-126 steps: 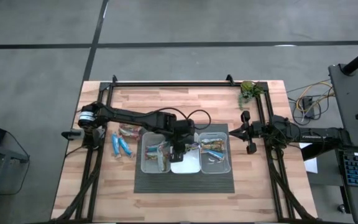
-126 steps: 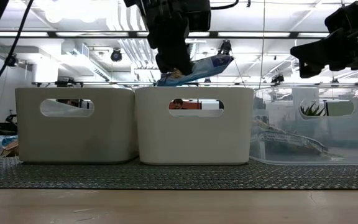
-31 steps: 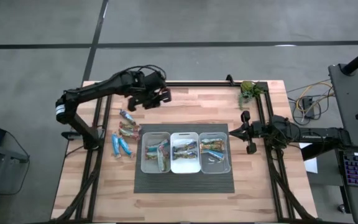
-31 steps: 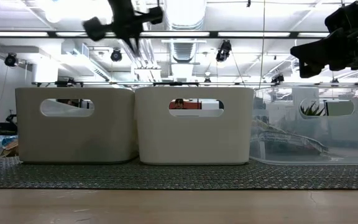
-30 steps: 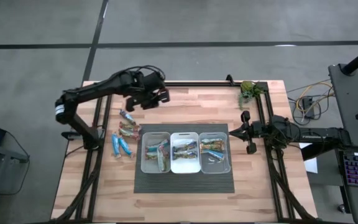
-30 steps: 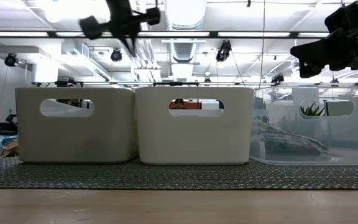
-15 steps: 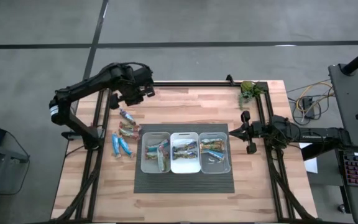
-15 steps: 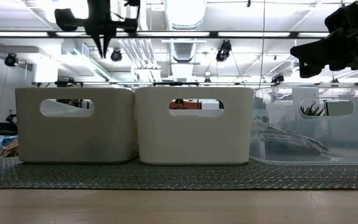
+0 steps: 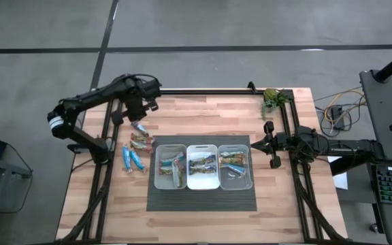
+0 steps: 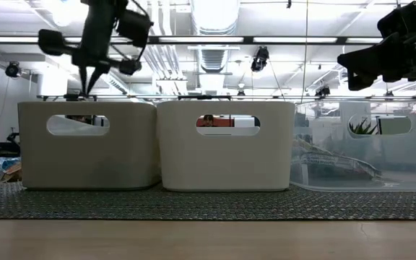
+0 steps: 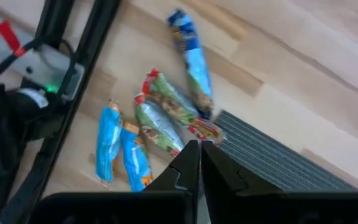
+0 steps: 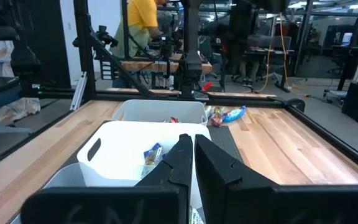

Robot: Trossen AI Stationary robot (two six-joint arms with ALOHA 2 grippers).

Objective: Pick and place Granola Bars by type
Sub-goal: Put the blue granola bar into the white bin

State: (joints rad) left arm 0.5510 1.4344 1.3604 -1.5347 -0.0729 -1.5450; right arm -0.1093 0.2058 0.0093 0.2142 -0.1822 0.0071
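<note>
Several loose Granola Bars lie flat on the wood left of the bins: a blue one (image 11: 191, 62), two silvery ones with red ends (image 11: 160, 115) and two more blue ones (image 11: 120, 152); in the high view they form a group (image 9: 136, 144). My left gripper (image 9: 136, 109) (image 11: 199, 146) hangs shut and empty above them, pointing down. Three bins (image 9: 203, 167) hold sorted bars. My right gripper (image 9: 264, 143) (image 12: 188, 140) waits shut at the table's right side, level, pointing at the bins.
The bins stand in a row on a dark ribbed mat (image 9: 203, 201), whose corner (image 11: 272, 162) reaches close to the loose bars. A black frame rail (image 9: 114, 129) runs along the table's left side. A green plant-like object (image 9: 272, 99) sits at the far right corner.
My left gripper has swung from over the middle bin toward the left edge and risen a little, rolling at the wrist, until it hangs over the loose bars. It has shut and is now empty. The bar it held is now in the middle bin. Nothing else has moved.
</note>
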